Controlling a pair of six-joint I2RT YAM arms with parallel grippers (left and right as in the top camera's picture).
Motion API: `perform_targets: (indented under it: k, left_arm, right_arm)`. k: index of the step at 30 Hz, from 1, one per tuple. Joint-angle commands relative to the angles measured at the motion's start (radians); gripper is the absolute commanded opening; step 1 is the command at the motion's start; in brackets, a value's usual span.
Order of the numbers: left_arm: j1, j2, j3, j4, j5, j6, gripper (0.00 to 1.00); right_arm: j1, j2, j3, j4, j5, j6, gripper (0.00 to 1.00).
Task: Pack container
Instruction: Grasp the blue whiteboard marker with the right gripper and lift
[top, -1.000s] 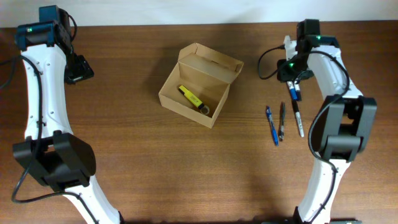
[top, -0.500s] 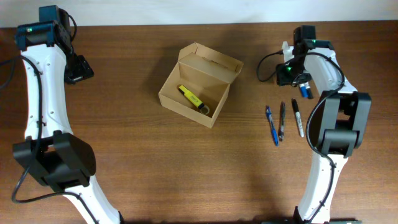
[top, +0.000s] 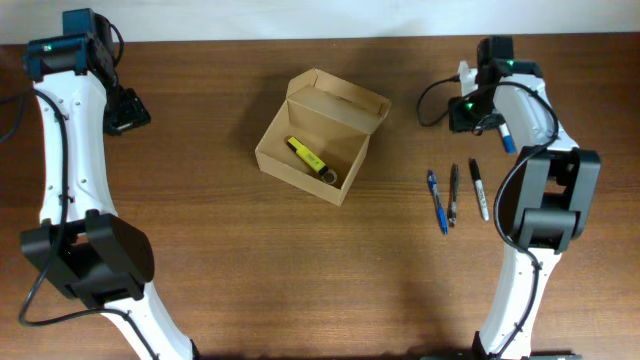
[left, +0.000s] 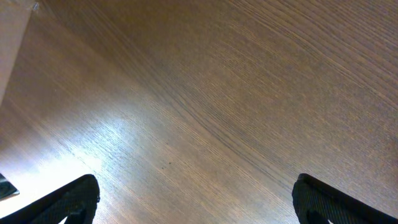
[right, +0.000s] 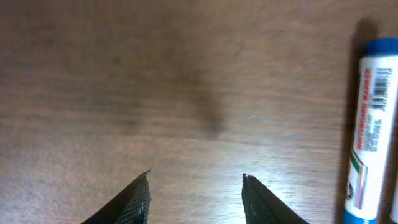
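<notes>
The container (top: 318, 138) is sitting open near the middle of the wooden surface (top: 220, 260). Its flap lid is standing up along the far side, and a yellow pen-like item (top: 307, 155) is lying diagonally on its floor. The left jaws are hanging over bare wood at the far left, well apart from the container. In the left wrist view their two fingertips (left: 68, 200) are showing at opposite lower corners, so they are standing wide open and holding nothing. The right jaws are hovering at the far right, also well apart from the container. In the right wrist view the dark fingertips (right: 135, 200) are sitting apart with only wood grain between them, so they are open and empty. A blue whiteboard marker (right: 372, 127) is lying on the surface just beside them, off to one side and not between the fingers. Nearer the robot's base, a blue pen (top: 437, 200), a dark pen (top: 453, 195) and a black marker (top: 480, 188) are lying side by side, roughly parallel.
</notes>
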Motion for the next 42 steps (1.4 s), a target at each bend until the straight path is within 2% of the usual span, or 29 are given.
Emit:
perform_targets:
  k: [1, 15, 27, 42]
  left_arm:
    - [0.008, 0.009, -0.005, 0.000, -0.006, 0.011, 1.00]
    - [0.008, 0.009, -0.005, 0.000, -0.006, 0.011, 1.00]
    - [0.008, 0.009, -0.005, 0.000, -0.006, 0.011, 1.00]
    - [0.008, 0.009, -0.005, 0.000, -0.006, 0.011, 1.00]
  right_arm:
    - [-0.058, 0.014, 0.039, 0.003, 0.007, 0.061, 0.48]
    - [-0.177, 0.014, 0.068, -0.039, -0.029, -0.011, 0.47]
    - [-0.204, 0.014, 0.229, -0.073, -0.016, -0.011, 0.48]
    - [-0.277, 0.043, 0.227, -0.069, 0.020, -0.006, 0.48]
